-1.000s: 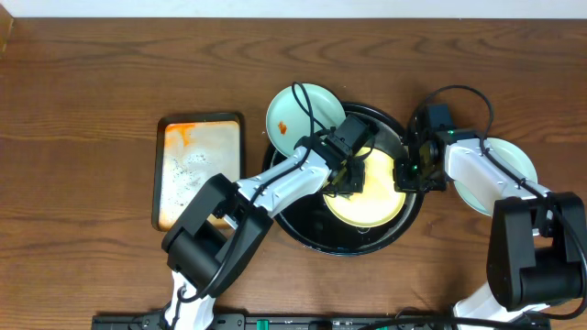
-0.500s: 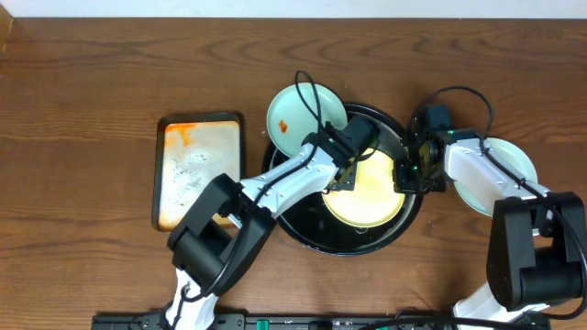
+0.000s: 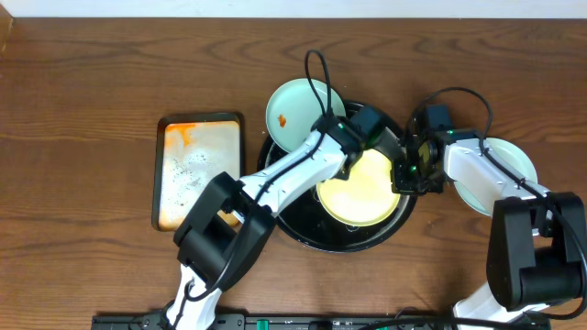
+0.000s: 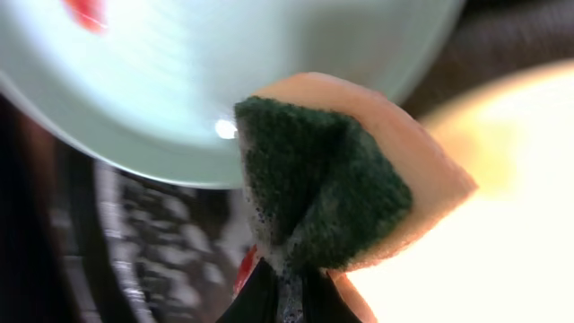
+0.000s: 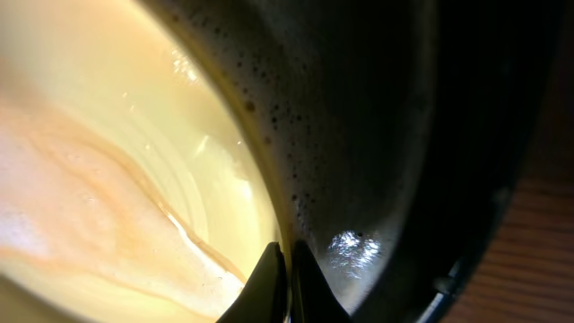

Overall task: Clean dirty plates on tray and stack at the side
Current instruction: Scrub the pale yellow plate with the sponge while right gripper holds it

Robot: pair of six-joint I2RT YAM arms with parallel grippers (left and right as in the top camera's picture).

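The yellow plate (image 3: 359,191) lies inside the black tray (image 3: 303,231), its surface streaked with a thin orange film. The right gripper (image 5: 287,269) pinches this plate's right rim, fingers narrowed onto the edge. The left gripper (image 4: 285,292) clamps a sponge (image 4: 332,179), green scouring face and peach foam showing, held just above the plate's upper left edge. A mint plate (image 3: 292,112) with a small orange smear rests over the tray's upper left rim, close behind the sponge. A second mint plate (image 3: 509,165) sits on the table (image 3: 83,92) right of the tray, partly under the right arm. An orange-stained pan (image 3: 200,170) lies well left.
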